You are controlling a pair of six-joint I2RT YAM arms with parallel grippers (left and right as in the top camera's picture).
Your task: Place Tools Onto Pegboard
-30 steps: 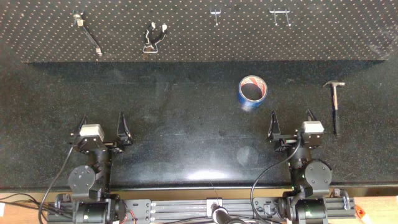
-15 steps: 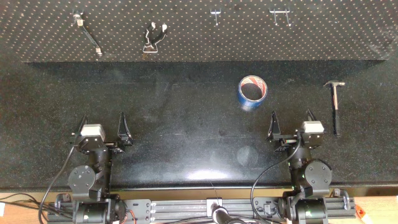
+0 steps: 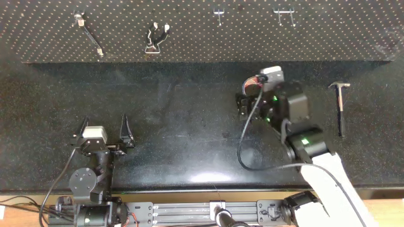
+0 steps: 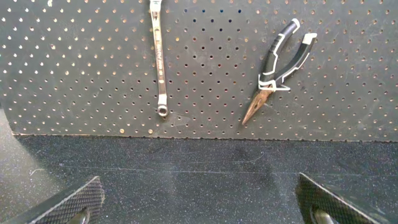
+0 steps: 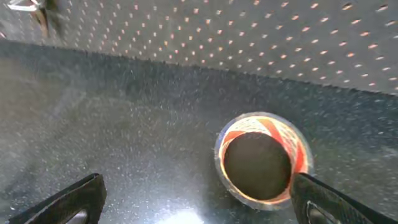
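A roll of tape [image 5: 261,186] with a red and white inside stands on the black table, just ahead of my right gripper [image 5: 196,186], whose fingers are spread open to either side of it. From above, the right gripper [image 3: 251,96] hangs over the tape [image 3: 255,80] and hides most of it. A hammer [image 3: 339,108] lies on the table at the far right. A wrench [image 4: 159,56] and pliers [image 4: 280,62] hang on the pegboard [image 3: 189,31]. My left gripper [image 3: 105,121] rests open and empty near its base.
Two bare metal hooks [image 3: 218,14] [image 3: 284,16] stick out of the pegboard's upper right part. The pegboard stands upright along the far side of the black table [image 3: 177,107].
The right arm has swung up from its rest position near the base to the tape roll. The left arm has not moved.
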